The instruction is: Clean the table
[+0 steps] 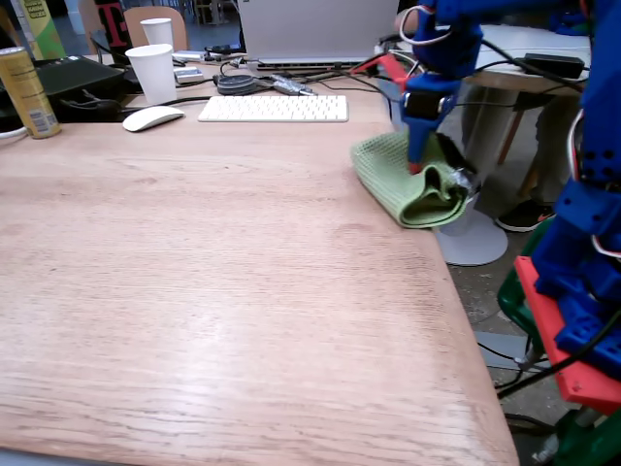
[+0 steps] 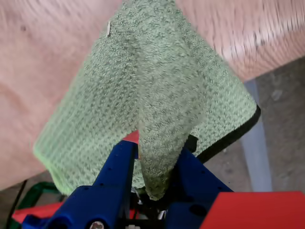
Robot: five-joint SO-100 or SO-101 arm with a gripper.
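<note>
Wooden table is bare ahead; green cloth is pinched in the gripper, bunched below it at the edge. Wiping seems underway; a drag across is called for.

floor: grey | white pedestal table: right | wooden chair: behind

In the fixed view my gripper is at the table's right edge, closed on a cloth that lies on the tabletop and partly overhangs that edge. In the wrist view a fold of the cloth rises between my fingers. Toward the table's far side lies a keyboard, with a mouse to its left. Behind the mouse stands a paper cup. A can stands at the far left, and a laptop sits behind the keyboard.
</note>
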